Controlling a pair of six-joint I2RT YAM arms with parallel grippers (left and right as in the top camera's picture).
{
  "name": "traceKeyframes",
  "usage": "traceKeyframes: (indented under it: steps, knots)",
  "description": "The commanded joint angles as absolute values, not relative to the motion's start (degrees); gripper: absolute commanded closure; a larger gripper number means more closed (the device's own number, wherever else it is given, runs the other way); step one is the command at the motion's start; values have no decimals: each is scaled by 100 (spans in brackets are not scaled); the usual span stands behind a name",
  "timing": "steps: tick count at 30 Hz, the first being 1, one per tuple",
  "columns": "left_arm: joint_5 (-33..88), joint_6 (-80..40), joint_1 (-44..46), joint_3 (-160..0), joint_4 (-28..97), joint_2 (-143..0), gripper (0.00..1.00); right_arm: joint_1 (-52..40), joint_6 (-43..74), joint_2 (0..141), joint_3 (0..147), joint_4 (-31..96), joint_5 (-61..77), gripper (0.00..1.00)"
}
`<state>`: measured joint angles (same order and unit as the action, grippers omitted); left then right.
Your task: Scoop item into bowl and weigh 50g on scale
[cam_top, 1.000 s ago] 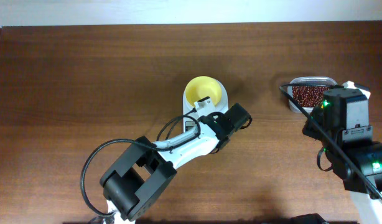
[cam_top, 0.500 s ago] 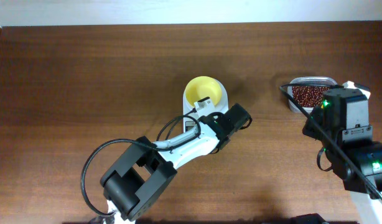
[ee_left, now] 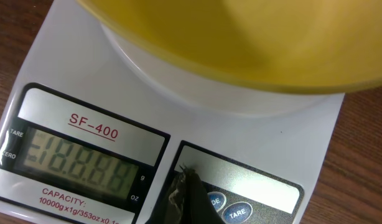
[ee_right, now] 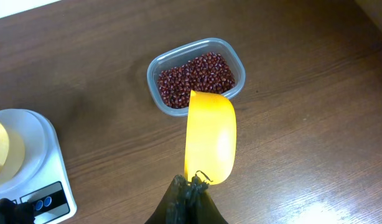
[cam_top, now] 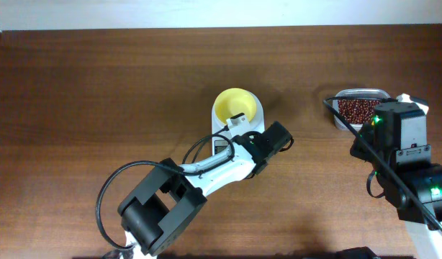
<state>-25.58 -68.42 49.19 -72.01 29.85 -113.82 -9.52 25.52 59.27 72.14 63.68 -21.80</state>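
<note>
Beans (ee_right: 196,79) lay in the tub (ee_right: 152,70) just ahead of the right gripper (ee_right: 190,190), which was clamped on the scoop (ee_right: 209,140). The bowl (cam_top: 234,105) looked empty on the scale (ee_left: 66,68), just ahead of the left gripper (ee_left: 188,193), which was pinched shut w/ nothing held, tip on the button panel. Likely step was power/zero: press straight down, lightly, w/o nudging the bowl, then check for zero. Only the left wrist view showed the display (ee_left: 79,158) legibly, all segments lit; overhead, it showed beside the arm, too small to read.
</note>
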Motion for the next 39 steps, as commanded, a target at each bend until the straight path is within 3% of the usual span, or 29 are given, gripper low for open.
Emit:
traceKeyframes:
  steps: [1, 39]
  knots:
    - [-2338, -6879, 4952, -7126, 3072, -11732, 100, -969, 2576, 5924, 7330, 6370, -2211, 96]
    - [-2381, -6879, 4947, -7131, 3055, -11920, 100, -969, 2591, 5924, 7330, 6370, -2211, 96]
